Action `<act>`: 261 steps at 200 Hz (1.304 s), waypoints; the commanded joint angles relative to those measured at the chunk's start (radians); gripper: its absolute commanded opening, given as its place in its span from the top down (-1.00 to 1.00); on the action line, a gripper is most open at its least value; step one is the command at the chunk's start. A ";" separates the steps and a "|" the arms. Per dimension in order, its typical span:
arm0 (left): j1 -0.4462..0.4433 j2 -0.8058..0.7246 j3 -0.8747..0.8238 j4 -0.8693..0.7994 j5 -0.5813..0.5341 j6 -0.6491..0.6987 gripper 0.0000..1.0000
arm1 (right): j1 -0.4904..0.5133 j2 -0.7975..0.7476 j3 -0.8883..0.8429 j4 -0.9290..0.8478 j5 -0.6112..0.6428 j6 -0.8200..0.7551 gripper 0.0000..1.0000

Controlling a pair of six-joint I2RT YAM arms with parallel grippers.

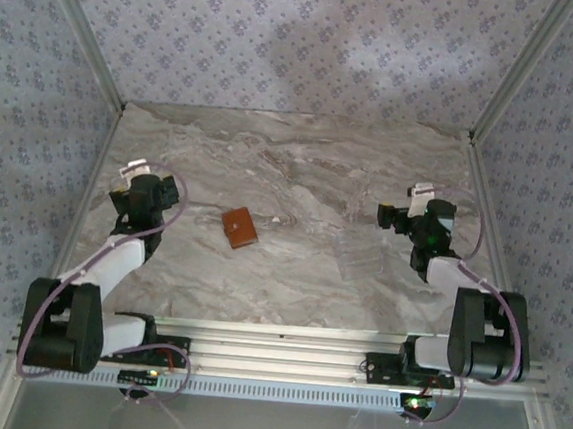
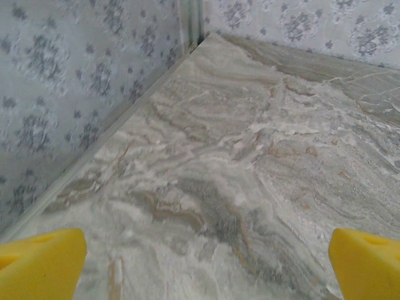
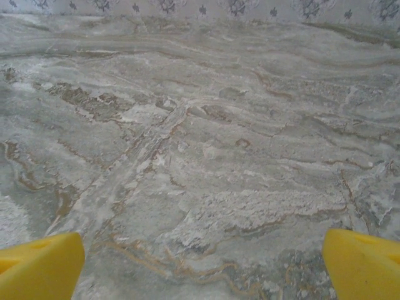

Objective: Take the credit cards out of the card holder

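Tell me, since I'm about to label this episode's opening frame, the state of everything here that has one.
left gripper: open, empty, over bare table.
right gripper: open, empty, over bare table.
card holder: lying flat on the table between the two grippers, untouched by either; looks closed, though it is too small to be sure.

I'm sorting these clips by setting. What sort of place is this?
Probably a purpose-built robot test booth, not a home or shop: a marble-look table boxed in by patterned wall panels, with a left arm and right arm bolted to an aluminium rail at its near edge.
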 commanded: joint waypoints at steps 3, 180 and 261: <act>0.000 -0.084 0.038 -0.180 -0.036 -0.168 -0.99 | 0.023 -0.059 0.091 -0.268 0.023 0.037 -0.99; -0.002 0.124 0.577 -0.853 0.484 -0.097 -0.99 | 0.117 -0.154 0.439 -1.226 -0.115 0.200 -0.59; -0.003 0.207 0.614 -0.964 0.570 -0.045 -0.99 | 0.147 -0.031 0.489 -1.239 -0.073 0.178 -0.13</act>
